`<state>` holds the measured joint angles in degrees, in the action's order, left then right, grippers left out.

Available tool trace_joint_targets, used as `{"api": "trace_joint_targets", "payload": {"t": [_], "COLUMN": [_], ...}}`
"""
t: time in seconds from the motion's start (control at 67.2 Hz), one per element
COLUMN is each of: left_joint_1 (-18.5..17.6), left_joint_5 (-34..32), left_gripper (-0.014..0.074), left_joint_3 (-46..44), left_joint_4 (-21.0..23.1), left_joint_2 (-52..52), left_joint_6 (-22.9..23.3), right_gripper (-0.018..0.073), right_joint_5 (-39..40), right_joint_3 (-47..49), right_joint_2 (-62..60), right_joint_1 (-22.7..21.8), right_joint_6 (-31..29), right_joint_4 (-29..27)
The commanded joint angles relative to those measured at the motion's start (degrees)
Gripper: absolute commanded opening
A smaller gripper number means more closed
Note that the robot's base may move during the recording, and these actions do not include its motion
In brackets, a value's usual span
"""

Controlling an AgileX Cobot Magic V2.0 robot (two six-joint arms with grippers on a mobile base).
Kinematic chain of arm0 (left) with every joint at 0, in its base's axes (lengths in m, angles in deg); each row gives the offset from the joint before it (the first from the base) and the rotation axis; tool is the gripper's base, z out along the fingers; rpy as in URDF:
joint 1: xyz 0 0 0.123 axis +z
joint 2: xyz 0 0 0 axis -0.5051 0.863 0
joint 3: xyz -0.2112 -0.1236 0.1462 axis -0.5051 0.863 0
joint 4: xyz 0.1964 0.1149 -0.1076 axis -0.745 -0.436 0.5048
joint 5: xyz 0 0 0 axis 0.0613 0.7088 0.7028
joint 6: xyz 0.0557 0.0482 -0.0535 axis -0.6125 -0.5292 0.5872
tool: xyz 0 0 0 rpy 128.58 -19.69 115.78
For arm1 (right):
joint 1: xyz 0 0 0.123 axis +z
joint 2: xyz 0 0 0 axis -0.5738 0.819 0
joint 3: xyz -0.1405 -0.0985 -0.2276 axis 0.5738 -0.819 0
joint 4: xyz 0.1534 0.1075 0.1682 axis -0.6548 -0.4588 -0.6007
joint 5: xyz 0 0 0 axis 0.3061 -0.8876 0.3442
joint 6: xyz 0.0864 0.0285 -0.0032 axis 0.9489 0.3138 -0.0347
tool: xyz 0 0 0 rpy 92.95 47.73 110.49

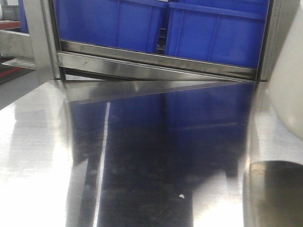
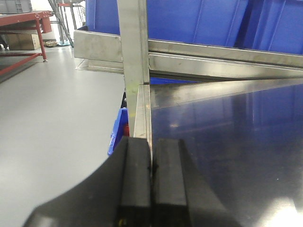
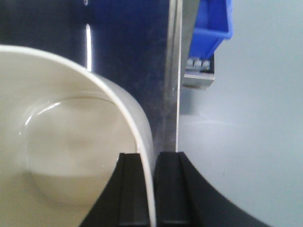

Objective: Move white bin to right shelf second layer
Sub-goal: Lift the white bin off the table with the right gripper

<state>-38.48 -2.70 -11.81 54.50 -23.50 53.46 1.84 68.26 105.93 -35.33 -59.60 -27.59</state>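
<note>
The white bin shows as a cream glossy wall at the right edge of the front view, just above the flat steel shelf. In the right wrist view the white bin fills the left side, seen from above with its hollow inside. My right gripper is shut on its rim, one finger inside and one outside the wall. My left gripper is shut on nothing, over the steel shelf's left edge. A grey rail with small white rollers shows under a blue crate; I cannot tell which shelf level it is.
Two blue crates stand on a steel ledge behind the flat shelf. A steel upright post rises at the left. Grey floor lies beside both shelf edges. A red table stands far left.
</note>
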Motion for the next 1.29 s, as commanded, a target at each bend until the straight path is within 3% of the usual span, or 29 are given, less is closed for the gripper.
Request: {"api": "trace_joint_targets", "payload": {"t": [0.0, 0.58, 1.28], "left_joint_1": [-0.2, -0.2, -0.2], "left_joint_5": [-5.0, -5.0, -5.0], "left_gripper": [0.0085, 0.0085, 0.0085], "left_joint_3": [2.1, 2.1, 2.1], "left_joint_4": [0.0, 0.0, 0.0], "left_joint_2": [-0.9, -0.9, -0.9], "left_joint_6": [0.2, 0.2, 0.2], "right_gripper": [0.0057, 0.0057, 0.0057], "right_joint_5": [6.4, 6.3, 6.3], "right_joint_3": [-0.2, -6.0, -6.0], "right_joint_2": [-4.3, -26.4, -27.2], "right_joint_1": [-1.7, -1.9, -1.9], "right_joint_6": [-2.8, -2.8, -2.8], "right_joint_4": [-1.5, -1.5, -1.5]}}
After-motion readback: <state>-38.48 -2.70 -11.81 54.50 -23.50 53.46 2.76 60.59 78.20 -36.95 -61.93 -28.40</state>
